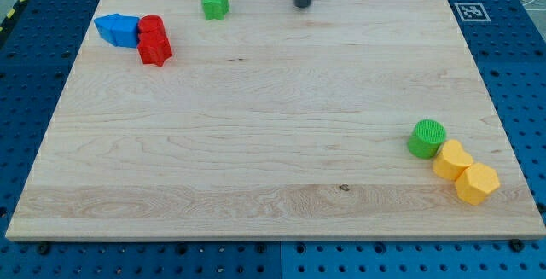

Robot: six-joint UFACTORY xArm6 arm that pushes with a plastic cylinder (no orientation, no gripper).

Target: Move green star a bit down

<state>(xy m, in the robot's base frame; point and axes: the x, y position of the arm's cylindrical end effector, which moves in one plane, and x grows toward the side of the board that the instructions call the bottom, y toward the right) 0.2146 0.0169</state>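
The green star [215, 3] lies near the top edge of the wooden board [273, 142], left of centre. My tip [303, 4] stands near the top edge too, well to the star's right and apart from it. A blue block [117, 30] and a red block [154, 40] touch each other at the view's upper left, below and left of the star.
A green cylinder [426, 138] sits at the lower right, touching a yellow block [452, 159] and a yellow hexagon [477, 183] below it. A marker tag [469, 11] sits off the board's top right corner. Blue perforated table surrounds the board.
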